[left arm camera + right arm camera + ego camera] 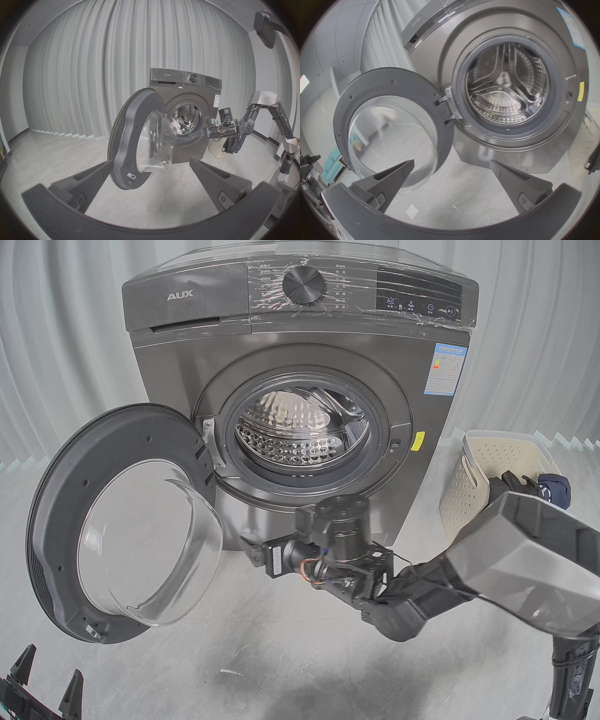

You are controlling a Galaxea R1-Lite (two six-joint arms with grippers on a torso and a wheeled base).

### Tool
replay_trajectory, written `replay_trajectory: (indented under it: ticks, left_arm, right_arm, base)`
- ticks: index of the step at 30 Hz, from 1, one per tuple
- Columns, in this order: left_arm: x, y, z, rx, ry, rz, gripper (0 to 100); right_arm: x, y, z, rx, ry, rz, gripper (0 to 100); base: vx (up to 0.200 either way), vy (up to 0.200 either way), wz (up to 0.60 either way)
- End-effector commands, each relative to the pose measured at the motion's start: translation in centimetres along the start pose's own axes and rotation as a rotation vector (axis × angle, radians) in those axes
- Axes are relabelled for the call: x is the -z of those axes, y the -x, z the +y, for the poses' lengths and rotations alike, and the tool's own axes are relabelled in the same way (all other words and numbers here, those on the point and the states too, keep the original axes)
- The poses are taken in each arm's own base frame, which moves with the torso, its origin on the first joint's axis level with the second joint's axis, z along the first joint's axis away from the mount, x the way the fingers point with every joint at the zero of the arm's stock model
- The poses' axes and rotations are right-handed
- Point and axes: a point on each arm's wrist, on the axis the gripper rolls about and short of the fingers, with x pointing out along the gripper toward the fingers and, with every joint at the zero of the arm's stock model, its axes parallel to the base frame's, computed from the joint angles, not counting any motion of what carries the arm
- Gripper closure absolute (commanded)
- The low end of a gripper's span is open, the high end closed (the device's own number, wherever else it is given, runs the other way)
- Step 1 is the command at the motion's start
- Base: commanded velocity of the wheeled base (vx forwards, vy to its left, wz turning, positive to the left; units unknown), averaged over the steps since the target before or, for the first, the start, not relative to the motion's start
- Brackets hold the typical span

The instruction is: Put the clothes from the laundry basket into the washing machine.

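The grey washing machine (187, 365) stands in front of me with its round door (56, 521) swung wide to the left. Its steel drum (294, 424) holds no clothes. A cream laundry basket (475, 452) sits on the floor to the machine's right, with dark clothes (553, 489) draped over its rim. My right gripper (255, 554) hovers low in front of the porthole, open with nothing between its fingers (393, 178). My left gripper (50, 668) stays at the lower left, below the door, also open and empty (151, 162).
The open door (125, 147) juts out into the space on the left. Bare grey floor (250, 640) lies in front of the machine. A pleated white curtain (50, 334) runs behind it. The basket (581, 143) stands close against the machine's right side.
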Motion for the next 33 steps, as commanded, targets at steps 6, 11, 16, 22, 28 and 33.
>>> replay_trajectory:
  ticks: [6,11,16,22,28,33]
  left_arm:
    - [0.5,0.0,0.0,0.000,-0.001,-0.001,0]
    - [0.5,0.0,0.0,0.000,-0.001,-0.001,0]
    - [0.5,0.0,0.0,0.000,0.000,-0.001,0]
    - [0.4,0.0,0.0,0.000,0.000,-0.002,0]
    - [0.5,0.0,0.0,0.000,-0.001,-0.001,0]
    - [0.5,0.0,0.0,0.000,0.000,-0.001,0]
  right_arm:
    - [-3.6,14.8,-8.5,0.198,0.043,-0.163,0]
    - [-3.3,19.0,-8.5,0.207,0.033,-0.173,0]
    - [-4.9,23.6,-9.5,0.263,0.035,-0.262,0]
    - [-4.4,28.1,-10.3,0.332,0.033,-0.301,0]
    - [-4.1,31.2,-10.5,0.377,0.056,-0.352,0]
    - [-2.8,34.0,-10.6,0.415,0.092,-0.352,0]
  base:
    - [0.000,0.000,0.00]
    - [0.000,0.000,0.00]
    - [0.000,0.000,0.00]
    - [0.000,0.000,0.00]
    - [0.000,0.000,0.00]
    - [0.000,0.000,0.00]
